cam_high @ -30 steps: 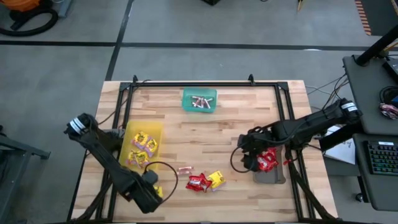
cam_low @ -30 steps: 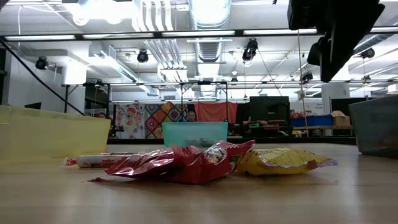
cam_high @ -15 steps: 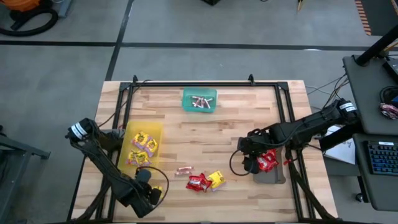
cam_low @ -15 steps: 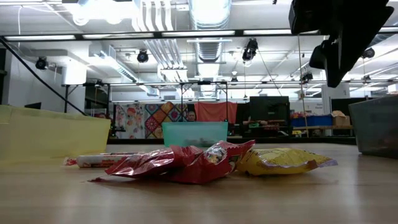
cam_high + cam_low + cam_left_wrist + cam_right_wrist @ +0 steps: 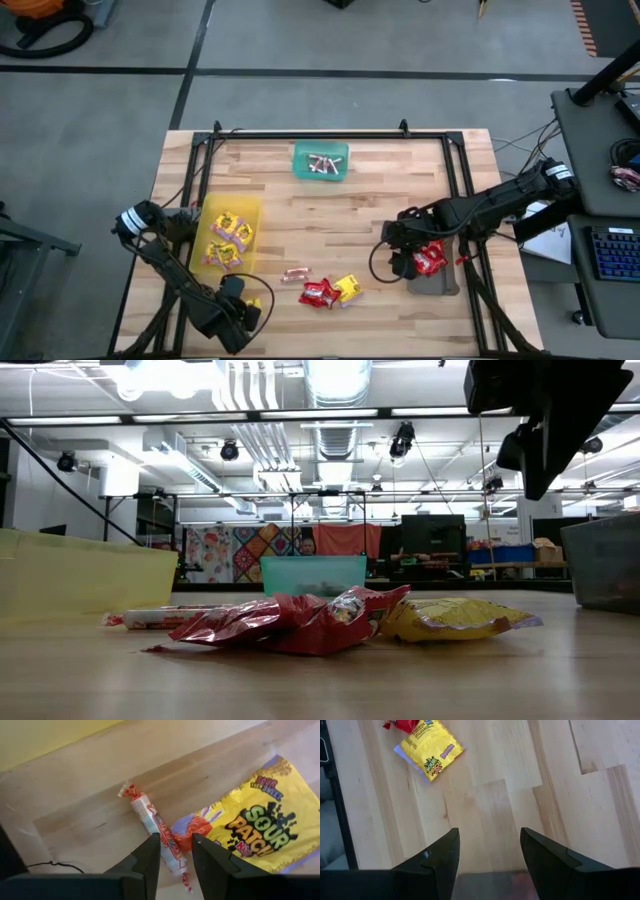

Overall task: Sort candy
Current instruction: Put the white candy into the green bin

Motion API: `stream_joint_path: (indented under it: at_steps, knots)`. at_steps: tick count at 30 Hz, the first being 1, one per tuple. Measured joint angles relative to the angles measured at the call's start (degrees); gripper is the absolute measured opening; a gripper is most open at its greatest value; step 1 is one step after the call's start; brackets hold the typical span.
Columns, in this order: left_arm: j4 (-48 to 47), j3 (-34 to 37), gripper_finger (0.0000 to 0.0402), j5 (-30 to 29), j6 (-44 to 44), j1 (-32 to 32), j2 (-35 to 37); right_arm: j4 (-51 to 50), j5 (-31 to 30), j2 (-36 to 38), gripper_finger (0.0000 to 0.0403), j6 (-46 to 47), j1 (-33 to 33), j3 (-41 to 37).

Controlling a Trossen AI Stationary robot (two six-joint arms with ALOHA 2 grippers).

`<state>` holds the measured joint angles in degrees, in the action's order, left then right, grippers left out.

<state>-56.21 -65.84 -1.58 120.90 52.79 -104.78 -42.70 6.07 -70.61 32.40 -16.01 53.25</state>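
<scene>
The left gripper (image 5: 176, 851), at the table's near-left corner, has its fingers around a pinkish twisted roll (image 5: 159, 831) (whether clamped, I cannot tell); a yellow packet (image 5: 252, 828) lies just beside. The right gripper (image 5: 489, 849), spread, hovers by the grey tray (image 5: 436, 283).

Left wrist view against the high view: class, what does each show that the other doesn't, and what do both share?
Only the left wrist view shows the left pincer astride a small twisted roll, beside a yellow packet. Only the high view shows the green tray, grey tray, the loose pile of candy and the right pincer, open by the grey tray. Both show the wooden table and the yellow tray.
</scene>
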Motion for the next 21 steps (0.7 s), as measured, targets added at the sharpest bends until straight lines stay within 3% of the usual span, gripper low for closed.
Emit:
stream_joint_path:
  at_steps: [21]
  knots:
    - [1.76,0.04,0.0061,1.16,2.33,2.41,-2.29,3.95,-0.22,0.0,0.0201,-1.83,0.0,-0.02]
